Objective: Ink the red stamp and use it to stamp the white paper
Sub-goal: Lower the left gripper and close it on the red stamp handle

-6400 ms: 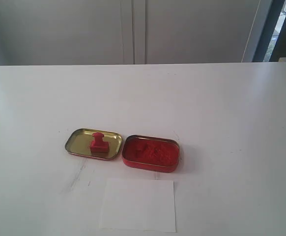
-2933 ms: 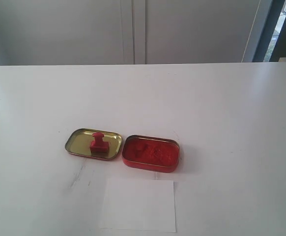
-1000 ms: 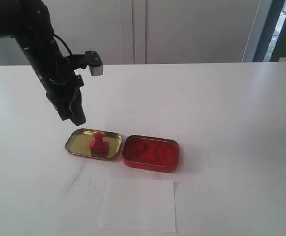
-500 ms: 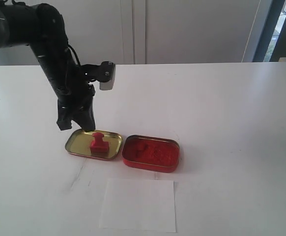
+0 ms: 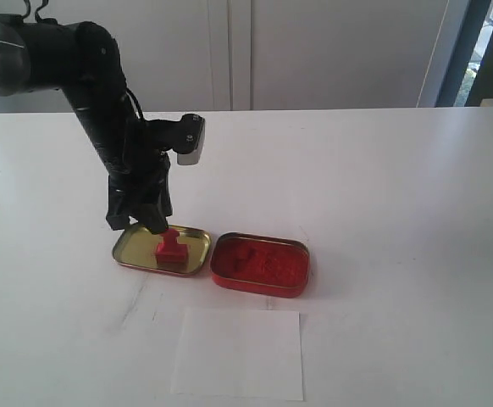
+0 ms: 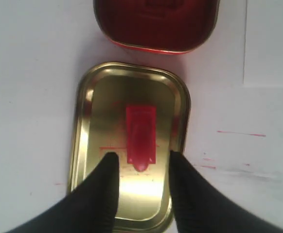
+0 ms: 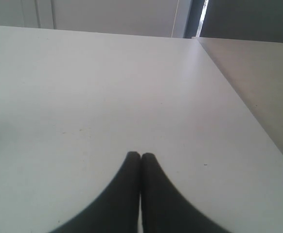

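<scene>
The red stamp (image 5: pixel 170 247) (image 6: pixel 141 137) stands in the shallow gold lid (image 5: pixel 133 248) (image 6: pixel 100 102). My left gripper (image 5: pixel 146 222) (image 6: pixel 140 159) hangs open over the lid, its black fingers a little above the stamp's knob without touching it. The red tin of ink paste (image 5: pixel 260 264) (image 6: pixel 156 22) lies right of the lid. The white paper (image 5: pixel 239 352) (image 6: pixel 270 43) lies flat in front of the tins. My right gripper (image 7: pixel 141 156) is shut with nothing in it, over bare table, and does not show in the exterior view.
The white table (image 5: pixel 382 186) carries faint red ink marks (image 6: pixel 240 133) beside the lid. In the right wrist view the table's edge (image 7: pixel 238 97) runs near the right gripper.
The left arm came into view from the upper left and has come down over the gold lid; its open fingers now hang a little above the stamp's knob. Tins, stamp and paper have not moved.
</scene>
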